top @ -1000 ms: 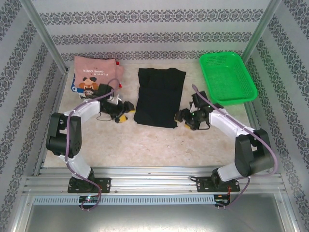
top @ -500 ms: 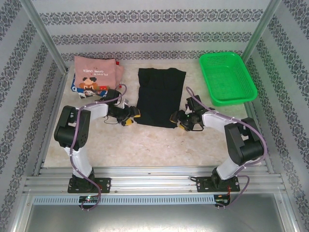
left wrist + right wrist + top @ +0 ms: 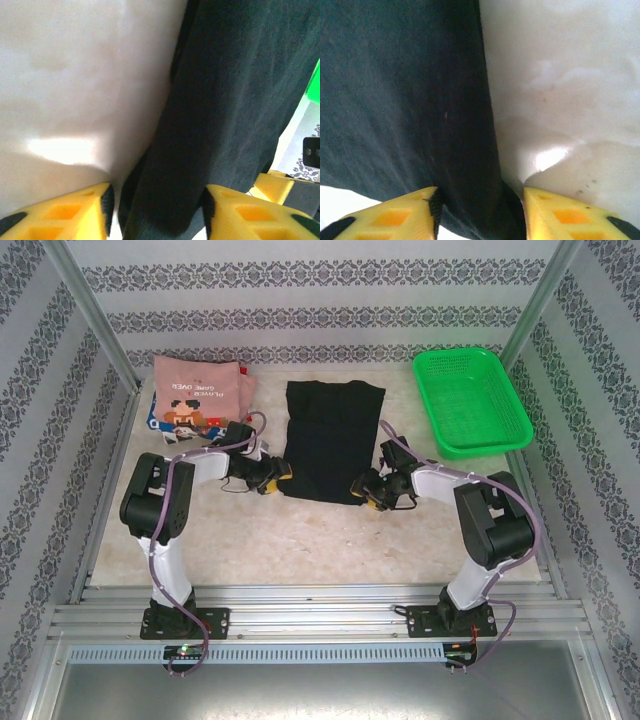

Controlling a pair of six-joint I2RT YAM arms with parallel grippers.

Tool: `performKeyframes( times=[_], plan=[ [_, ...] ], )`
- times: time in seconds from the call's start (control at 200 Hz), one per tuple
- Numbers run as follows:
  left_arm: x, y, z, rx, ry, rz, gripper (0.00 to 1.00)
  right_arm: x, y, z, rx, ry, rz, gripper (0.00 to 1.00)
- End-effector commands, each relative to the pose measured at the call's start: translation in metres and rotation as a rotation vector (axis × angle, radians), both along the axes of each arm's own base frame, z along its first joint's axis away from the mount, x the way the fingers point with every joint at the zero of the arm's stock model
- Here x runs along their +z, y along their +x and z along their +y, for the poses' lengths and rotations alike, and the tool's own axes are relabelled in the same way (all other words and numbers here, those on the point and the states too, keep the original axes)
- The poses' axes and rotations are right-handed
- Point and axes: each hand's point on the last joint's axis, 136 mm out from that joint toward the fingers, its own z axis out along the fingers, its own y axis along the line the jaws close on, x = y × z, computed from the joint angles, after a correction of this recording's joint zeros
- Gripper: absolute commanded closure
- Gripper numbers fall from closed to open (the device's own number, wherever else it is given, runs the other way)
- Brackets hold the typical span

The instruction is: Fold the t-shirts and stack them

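Seen from above, the black t-shirt (image 3: 330,440) lies folded into a tall rectangle, just past the centre of the table (image 3: 300,530) toward 12 o'clock. The left gripper (image 3: 274,478) sits at the shirt's 8 o'clock corner and the right gripper (image 3: 369,491) at its 4 o'clock corner, both too small there to judge their gap. The wrist views are clearer: each pair of yellow fingers (image 3: 65,215) is spread wide, with the shirt's side edge running between them and not clamped. The bottom of each wrist view cuts off the finger bases. At 10 o'clock the pink t-shirt (image 3: 195,390) covers most of a blue-and-white t-shirt (image 3: 154,420), leaving a strip in sight. The green mesh basket (image 3: 478,450) stands at 2 o'clock.
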Motion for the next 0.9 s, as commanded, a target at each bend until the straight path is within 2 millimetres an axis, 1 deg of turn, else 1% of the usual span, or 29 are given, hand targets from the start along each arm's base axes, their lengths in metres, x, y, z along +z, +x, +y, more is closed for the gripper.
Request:
performKeyframes(
  times=[0.0, 0.06, 0.125, 0.19, 0.295, 0.43, 0.565, 0.744, 0.814, 0.894],
  plan=[
    [0.001, 0.013, -0.006, -0.007, 0.019, -0.039, 0.61, 0.008, 0.017, 0.012, 0.017, 0.028, -0.038, 0.63],
    [-0.001, 0.01, -0.002, -0.015, 0.041, -0.033, 0.73, 0.008, 0.018, 0.011, 0.014, 0.025, -0.033, 0.73],
    [0.0, 0.006, 0.001, -0.024, 0.057, -0.027, 0.82, 0.01, 0.017, 0.008, 0.007, 0.02, -0.026, 0.83],
    [0.002, -0.001, 0.008, -0.025, 0.074, -0.019, 0.87, 0.012, 0.014, 0.001, -0.006, 0.009, -0.018, 0.92],
    [0.007, -0.012, 0.019, -0.021, 0.096, -0.022, 0.93, 0.015, 0.008, -0.01, -0.032, 0.004, -0.011, 1.0],
    [0.015, -0.023, 0.019, -0.031, 0.088, -0.025, 0.95, 0.021, 0.0, -0.01, -0.037, 0.021, -0.003, 1.0],
    [0.012, -0.039, 0.02, -0.043, 0.087, -0.01, 0.95, 0.029, -0.013, -0.008, -0.035, 0.018, 0.009, 1.0],
    [0.006, -0.065, 0.024, -0.053, 0.088, 0.026, 0.96, 0.034, -0.041, -0.013, -0.058, 0.009, 0.046, 1.0],
    [0.009, -0.075, 0.026, -0.053, 0.086, 0.028, 0.96, 0.039, -0.052, -0.011, -0.055, 0.019, 0.054, 1.0],
    [0.017, -0.084, 0.026, -0.05, 0.076, 0.026, 0.97, 0.044, -0.064, -0.005, -0.032, 0.019, 0.061, 1.0]
  ],
)
